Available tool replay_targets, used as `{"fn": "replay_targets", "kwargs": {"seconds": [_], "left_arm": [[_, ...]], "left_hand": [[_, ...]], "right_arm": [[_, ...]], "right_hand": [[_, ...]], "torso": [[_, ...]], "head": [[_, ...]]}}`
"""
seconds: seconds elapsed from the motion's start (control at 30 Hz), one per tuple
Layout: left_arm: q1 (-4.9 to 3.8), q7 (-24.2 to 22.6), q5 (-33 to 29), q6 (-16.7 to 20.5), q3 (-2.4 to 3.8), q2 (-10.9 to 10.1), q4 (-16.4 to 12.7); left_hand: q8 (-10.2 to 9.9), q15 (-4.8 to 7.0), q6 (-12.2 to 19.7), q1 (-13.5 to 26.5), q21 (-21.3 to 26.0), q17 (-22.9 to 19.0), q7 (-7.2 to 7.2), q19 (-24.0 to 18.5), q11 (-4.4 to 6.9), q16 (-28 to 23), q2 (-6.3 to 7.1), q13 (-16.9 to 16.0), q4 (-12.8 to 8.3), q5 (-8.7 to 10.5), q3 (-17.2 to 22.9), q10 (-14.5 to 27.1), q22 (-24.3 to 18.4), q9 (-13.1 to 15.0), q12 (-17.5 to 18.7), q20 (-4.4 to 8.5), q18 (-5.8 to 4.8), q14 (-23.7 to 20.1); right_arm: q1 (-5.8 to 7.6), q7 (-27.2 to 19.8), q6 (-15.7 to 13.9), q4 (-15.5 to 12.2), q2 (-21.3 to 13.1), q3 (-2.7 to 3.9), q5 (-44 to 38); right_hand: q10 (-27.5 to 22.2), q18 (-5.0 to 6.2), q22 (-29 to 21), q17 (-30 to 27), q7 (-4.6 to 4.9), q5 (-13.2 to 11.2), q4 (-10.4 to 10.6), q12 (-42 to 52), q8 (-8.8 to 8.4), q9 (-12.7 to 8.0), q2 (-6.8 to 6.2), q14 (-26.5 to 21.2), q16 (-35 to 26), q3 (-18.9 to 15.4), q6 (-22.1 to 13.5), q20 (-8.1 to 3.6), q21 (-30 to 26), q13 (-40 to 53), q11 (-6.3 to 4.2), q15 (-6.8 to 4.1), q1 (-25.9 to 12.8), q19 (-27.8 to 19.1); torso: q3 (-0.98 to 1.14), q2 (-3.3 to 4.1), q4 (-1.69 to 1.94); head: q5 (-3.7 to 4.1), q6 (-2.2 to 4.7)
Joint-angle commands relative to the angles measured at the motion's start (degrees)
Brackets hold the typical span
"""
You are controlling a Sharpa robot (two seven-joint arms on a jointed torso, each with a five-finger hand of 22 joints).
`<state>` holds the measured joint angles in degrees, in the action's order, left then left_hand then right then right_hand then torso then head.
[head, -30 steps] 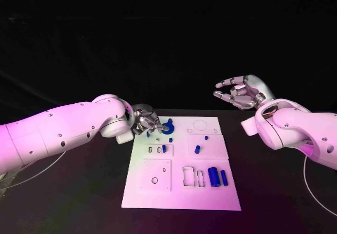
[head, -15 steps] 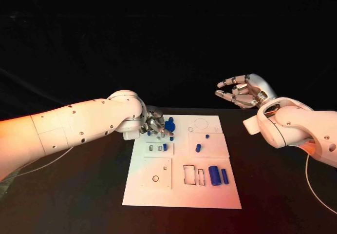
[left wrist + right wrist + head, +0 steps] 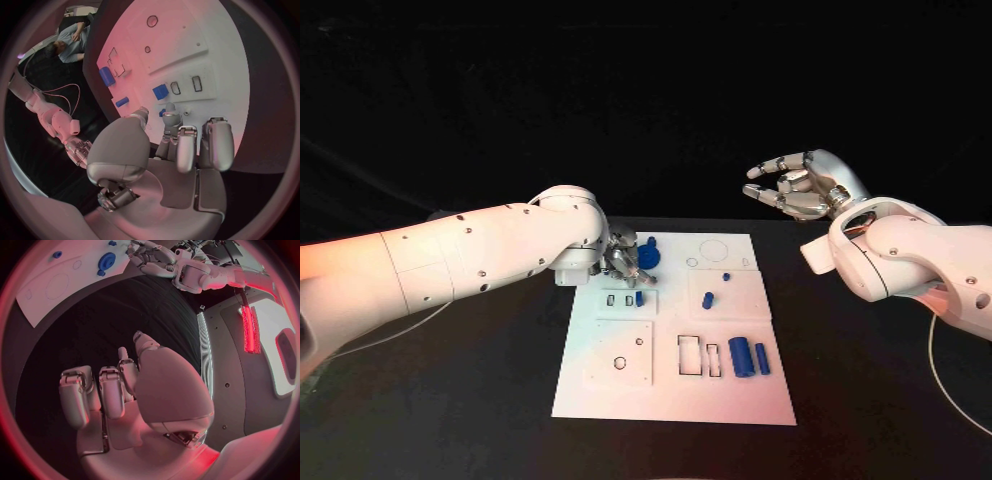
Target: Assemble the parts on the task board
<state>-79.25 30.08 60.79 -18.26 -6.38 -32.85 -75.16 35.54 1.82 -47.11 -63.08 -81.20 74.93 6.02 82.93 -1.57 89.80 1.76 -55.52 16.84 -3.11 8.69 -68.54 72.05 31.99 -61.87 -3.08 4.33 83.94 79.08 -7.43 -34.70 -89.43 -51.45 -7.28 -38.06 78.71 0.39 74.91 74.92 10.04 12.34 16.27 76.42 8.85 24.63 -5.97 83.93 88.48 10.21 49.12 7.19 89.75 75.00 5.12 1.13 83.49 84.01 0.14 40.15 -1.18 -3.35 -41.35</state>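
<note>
The white task board [image 3: 672, 400] lies in the middle of the black table. My left hand [image 3: 620, 256] hangs over its far left corner, fingers apart and half curled, right beside a round blue part [image 3: 648, 257]. In the left wrist view the left hand [image 3: 169, 150] points its fingertips at the board [image 3: 187, 45], and a small blue piece [image 3: 162, 113] lies just past the thumb tip. My right hand [image 3: 798, 190] is raised beyond the board's far right corner, fingers loosely apart and empty. Its own view shows this hand [image 3: 125, 390] and the round part [image 3: 107, 261].
More blue parts lie on the board: a square one [image 3: 639, 298] by two slots, a short peg [image 3: 707, 300], and two cylinders [image 3: 740, 357] beside rectangular cut-outs near the front. Bare black table [image 3: 444, 420] surrounds the board.
My left arm has swung right, bringing the hand further over the board's far left corner, next to the round blue part. The right hand has barely moved.
</note>
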Motion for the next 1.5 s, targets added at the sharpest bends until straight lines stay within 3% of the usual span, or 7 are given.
{"fn": "replay_targets", "kwargs": {"seconds": [0.03, 0.93, 1.5], "left_arm": [[-0.06, 0.56, 0.60, -2.89, -0.10, 0.27, 0.30], [0.01, 0.95, -1.96, -5.72, -0.70, 1.30, 0.74], [0.05, 1.07, -2.57, -7.02, -0.81, 1.65, 0.95]], "left_hand": [[0.36, 0.47, 0.02, 0.30, -0.36, 15.07, -0.26, 0.42, 0.10, 0.20, -0.40, -0.01, -0.04, 0.25, -0.15, -0.37, 0.08, 0.10, -0.25, 0.13, -0.84, 6.06], [0.75, 0.58, 0.55, -1.35, -0.81, 15.07, -0.39, 0.56, 0.23, 0.20, -1.48, -0.23, -0.33, 0.23, 1.80, -0.19, 0.90, 1.16, -0.50, 0.22, -0.98, 6.06], [0.52, 0.56, 1.01, -3.63, -1.08, 15.07, -0.34, 0.48, 0.22, 0.20, -0.23, -0.33, -0.40, 0.22, 7.51, 0.06, 1.33, 2.15, -0.56, 0.19, -1.02, 6.06]], "right_arm": [[-0.04, 0.24, 0.93, 0.07, 0.03, -0.01, -1.04], [-0.39, 0.74, 1.40, 0.49, 0.41, -0.04, -1.29], [-0.57, 1.05, 1.58, 0.99, 0.83, -0.07, -1.31]], "right_hand": [[-0.21, -0.39, 15.09, 11.13, -0.02, 0.35, -0.01, -0.29, 0.35, -0.06, -0.45, 5.00, -0.37, 0.45, 0.25, -0.35, 0.25, 3.61, -0.05, -0.31, 0.03, 5.99], [-0.20, -0.39, 15.09, 11.01, -0.02, 0.79, 0.02, -0.29, 0.39, -0.10, -0.57, 4.97, -0.45, 0.56, 0.24, -0.35, 0.25, 3.60, -0.05, -0.32, -0.06, 5.99], [-0.22, -0.39, 15.09, 11.08, -0.03, 0.98, 0.01, -0.31, 0.42, -0.11, -0.62, 4.99, -0.41, 0.63, 0.25, -0.36, 0.25, 3.57, -0.06, -0.32, -0.08, 5.99]], "torso": [[-0.02, 0.00, 0.00], [-0.04, -0.06, 0.09], [-0.01, -0.05, 0.07]], "head": [[-0.04, -0.18], [0.03, -0.68], [0.01, -0.58]]}}
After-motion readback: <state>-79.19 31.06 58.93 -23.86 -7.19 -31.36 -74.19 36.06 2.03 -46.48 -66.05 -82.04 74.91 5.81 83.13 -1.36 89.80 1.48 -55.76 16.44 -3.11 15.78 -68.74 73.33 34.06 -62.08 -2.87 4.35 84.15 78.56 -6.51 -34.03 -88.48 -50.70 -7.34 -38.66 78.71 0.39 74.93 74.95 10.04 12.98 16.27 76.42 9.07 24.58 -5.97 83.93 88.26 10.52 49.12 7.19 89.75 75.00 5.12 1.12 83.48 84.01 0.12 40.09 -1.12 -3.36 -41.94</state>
